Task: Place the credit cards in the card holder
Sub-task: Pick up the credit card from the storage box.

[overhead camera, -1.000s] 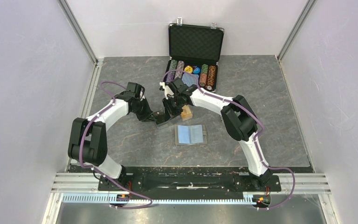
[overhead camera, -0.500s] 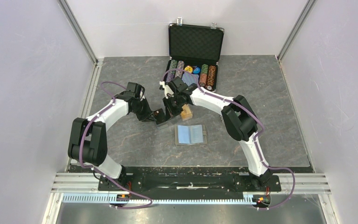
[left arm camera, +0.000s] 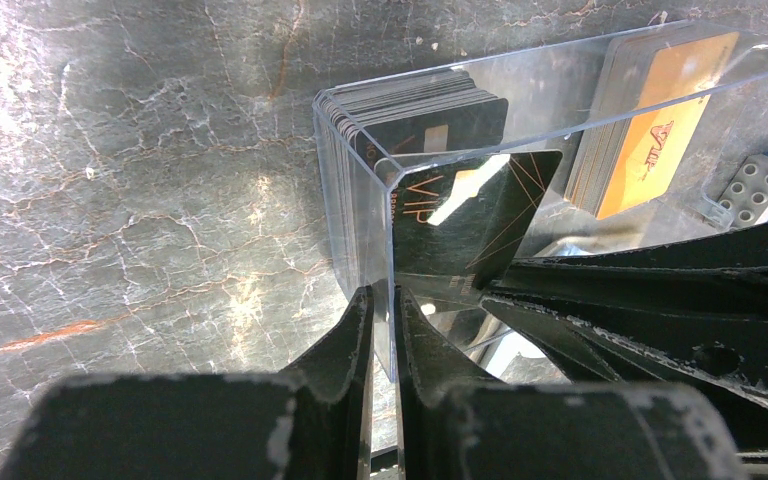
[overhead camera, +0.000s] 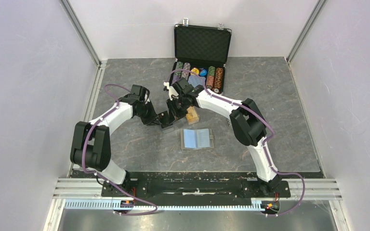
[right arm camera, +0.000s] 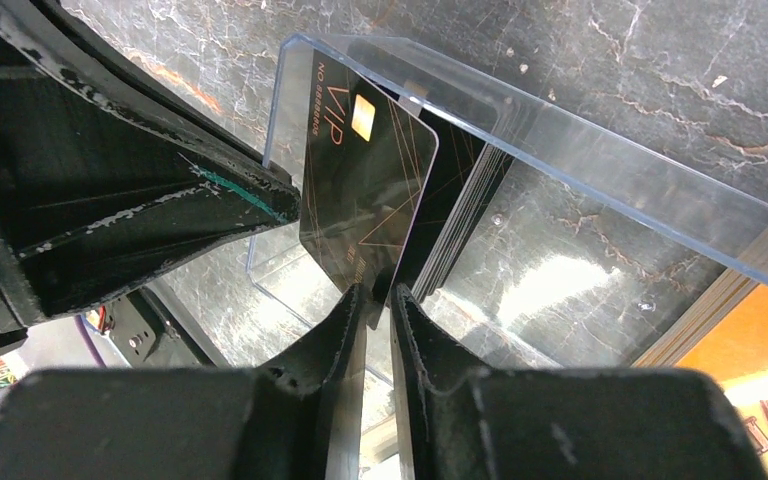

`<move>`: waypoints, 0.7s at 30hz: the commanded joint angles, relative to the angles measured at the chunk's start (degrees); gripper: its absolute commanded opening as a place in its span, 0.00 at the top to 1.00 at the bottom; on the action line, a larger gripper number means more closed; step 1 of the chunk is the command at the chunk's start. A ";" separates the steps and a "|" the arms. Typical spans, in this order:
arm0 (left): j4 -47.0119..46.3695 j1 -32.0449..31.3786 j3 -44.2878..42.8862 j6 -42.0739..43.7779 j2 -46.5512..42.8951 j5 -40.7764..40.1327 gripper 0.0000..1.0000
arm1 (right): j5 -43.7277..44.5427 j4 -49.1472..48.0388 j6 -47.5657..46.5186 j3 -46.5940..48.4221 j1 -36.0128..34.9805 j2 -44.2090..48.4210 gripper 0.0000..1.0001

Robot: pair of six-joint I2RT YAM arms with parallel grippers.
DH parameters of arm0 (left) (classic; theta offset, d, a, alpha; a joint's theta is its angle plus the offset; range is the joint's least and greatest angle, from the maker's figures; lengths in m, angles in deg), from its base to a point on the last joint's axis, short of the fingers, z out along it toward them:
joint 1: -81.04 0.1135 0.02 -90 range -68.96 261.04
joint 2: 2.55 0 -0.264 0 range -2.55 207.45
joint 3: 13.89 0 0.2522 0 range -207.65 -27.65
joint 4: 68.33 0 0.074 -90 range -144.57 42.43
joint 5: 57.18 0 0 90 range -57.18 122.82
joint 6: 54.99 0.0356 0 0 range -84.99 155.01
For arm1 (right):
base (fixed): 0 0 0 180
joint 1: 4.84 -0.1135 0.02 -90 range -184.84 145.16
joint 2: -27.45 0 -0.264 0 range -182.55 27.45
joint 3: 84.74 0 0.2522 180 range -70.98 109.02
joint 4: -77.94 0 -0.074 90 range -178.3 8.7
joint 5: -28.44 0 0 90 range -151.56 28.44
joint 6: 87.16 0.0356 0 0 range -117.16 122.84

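Grey marbled worktop (overhead camera: 270, 120), carrying all items. Poker chip case (overhead camera: 202, 43), black and foam-lined, stands open at the far edge and plays no part in the task. Card holder (overhead camera: 197, 138), khaki-grey with pale blue lining, lies open and flat toward the near edge, with its long axis running left to right. Clear box (left arm camera: 393, 250) sits between the two arms, just beyond the holder. It contains the orange cards (left arm camera: 655, 115) at one end and the black stack (left arm camera: 410, 110) at the other. Black VIP card (right arm camera: 365, 195) is raised out of the stack, its long axis pointing away from the fingers that hold it. Left hand (left arm camera: 380, 330) is pinched together on the box wall and steadies it. Right hand (right arm camera: 380, 310) is clamped on the lower edge of the VIP card. Judged relation: the holder lies nearward and slightly right of the right hand, which is the nearer hand and the one carrying a card.
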 commanded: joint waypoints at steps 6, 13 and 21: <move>-1.01 -1.75 1.60 1.25 1.19 0.34 0.93 | -3.96 -5.88 4.12 0.43 -0.28 3.66 0.87; -0.88 -1.75 1.60 1.37 1.14 0.26 0.93 | -3.12 -6.58 3.94 -0.38 -0.32 3.28 0.62; -0.19 -1.75 1.25 1.68 0.93 0.12 0.93 | -1.62 -6.03 2.51 -0.39 -0.33 1.80 0.59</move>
